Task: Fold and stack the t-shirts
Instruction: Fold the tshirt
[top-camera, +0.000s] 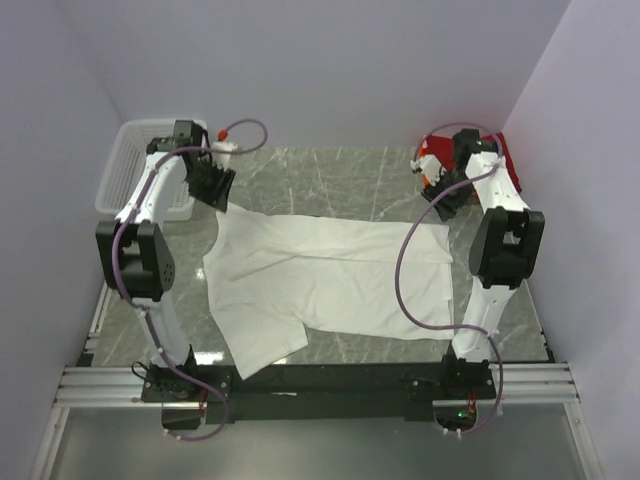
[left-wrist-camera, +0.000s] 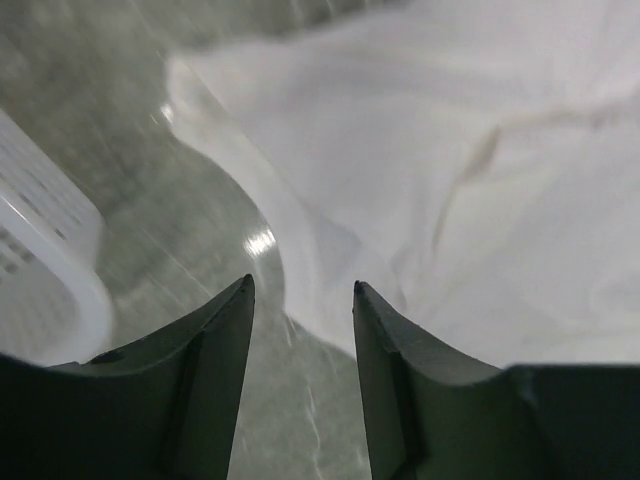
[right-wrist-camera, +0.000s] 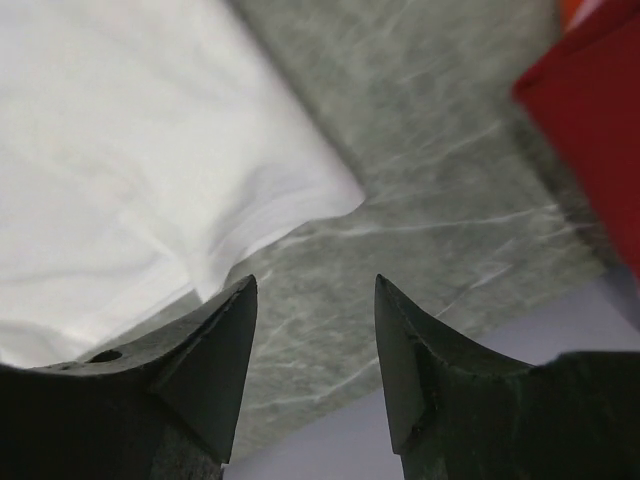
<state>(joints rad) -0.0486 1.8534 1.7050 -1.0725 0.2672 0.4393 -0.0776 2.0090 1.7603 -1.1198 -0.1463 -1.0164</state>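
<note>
A white t-shirt (top-camera: 330, 275) lies spread across the grey marble table, one sleeve hanging towards the near edge. My left gripper (top-camera: 222, 200) hovers open over its far left corner; in the left wrist view the white cloth (left-wrist-camera: 470, 170) lies just beyond my open gripper (left-wrist-camera: 303, 288). My right gripper (top-camera: 448, 208) is open above the far right corner; in the right wrist view the white hem corner (right-wrist-camera: 300, 200) sits just beyond my open gripper (right-wrist-camera: 315, 282). The red t-shirt (top-camera: 505, 160) lies at the far right, mostly hidden by the right arm; it also shows in the right wrist view (right-wrist-camera: 590, 110).
A white mesh basket (top-camera: 135, 170) stands at the far left, its rim showing in the left wrist view (left-wrist-camera: 60, 270). Walls close in on the left, back and right. A metal rail (top-camera: 300, 385) runs along the near edge.
</note>
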